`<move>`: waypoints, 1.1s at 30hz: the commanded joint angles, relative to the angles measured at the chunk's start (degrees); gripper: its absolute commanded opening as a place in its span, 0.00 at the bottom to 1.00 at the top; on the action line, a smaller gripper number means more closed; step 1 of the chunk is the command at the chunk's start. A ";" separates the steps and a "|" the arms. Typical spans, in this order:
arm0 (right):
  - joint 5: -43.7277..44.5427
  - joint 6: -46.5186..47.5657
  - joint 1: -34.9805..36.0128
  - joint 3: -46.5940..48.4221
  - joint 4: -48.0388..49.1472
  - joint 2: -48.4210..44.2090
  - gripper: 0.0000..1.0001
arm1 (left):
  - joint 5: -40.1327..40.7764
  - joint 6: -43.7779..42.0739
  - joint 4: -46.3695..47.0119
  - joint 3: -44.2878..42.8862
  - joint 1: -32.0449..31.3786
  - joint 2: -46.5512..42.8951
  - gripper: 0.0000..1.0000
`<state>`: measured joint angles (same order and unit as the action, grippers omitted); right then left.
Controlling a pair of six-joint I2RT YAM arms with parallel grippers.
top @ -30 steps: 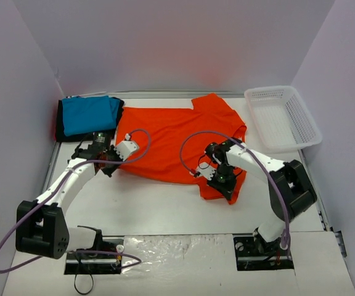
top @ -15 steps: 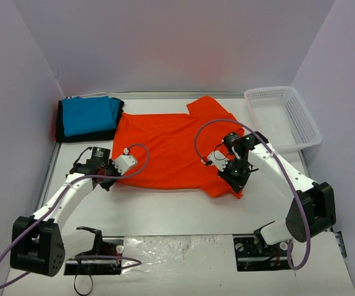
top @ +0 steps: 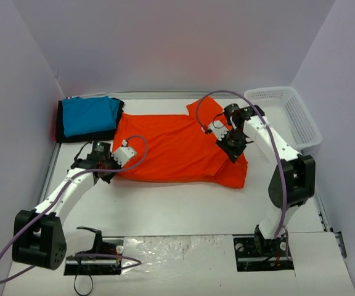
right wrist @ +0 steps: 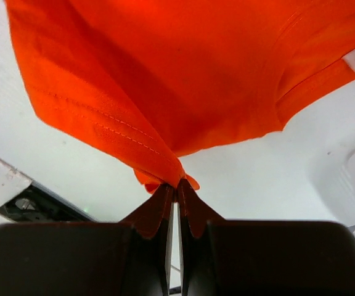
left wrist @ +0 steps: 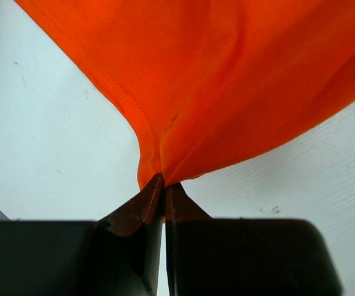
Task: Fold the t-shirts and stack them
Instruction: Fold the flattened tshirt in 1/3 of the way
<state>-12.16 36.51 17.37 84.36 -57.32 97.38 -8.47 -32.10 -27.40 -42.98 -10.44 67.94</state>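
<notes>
Orange-red t-shirt [top: 171, 148] spread flat mid-table, left gripper [left wrist: 163, 185] pinched shut on its near-left hem, right gripper [right wrist: 176, 185] pinched shut on its right edge, turquoise t-shirt [top: 88, 115] on black t-shirt [top: 59, 126] at far-left corner, bare table [top: 165, 209] along near side.

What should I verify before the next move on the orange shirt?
1. Left gripper shut on orange shirt: ok.
2. Right gripper shut on orange shirt: ok.
3. Orange shirt lying flat: not ok, bunched at both grips.
4. Blue shirt folded on black shirt: ok.
5. Right arm clear of basket: cannot tell, they overlap in the top view.
</notes>
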 commanded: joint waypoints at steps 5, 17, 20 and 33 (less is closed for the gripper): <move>4.16 0.75 -0.49 13.10 -3.32 9.92 0.00 | 0.38 1.42 2.26 -5.62 0.15 4.03 0.03; 5.22 1.46 -0.67 32.96 -6.57 26.53 0.00 | 1.96 0.28 4.72 -10.36 0.59 15.55 0.02; 5.75 1.63 -0.75 35.51 -6.58 29.52 0.00 | 2.93 0.19 5.16 -11.94 0.94 18.53 0.02; 6.63 1.02 -1.63 40.36 -5.17 34.72 0.00 | 4.25 0.46 4.37 -18.53 1.74 24.60 0.04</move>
<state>-7.09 37.63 16.38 121.82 -60.25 132.14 -4.67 -31.42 -22.33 -58.08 -9.23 92.36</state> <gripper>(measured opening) 0.008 0.039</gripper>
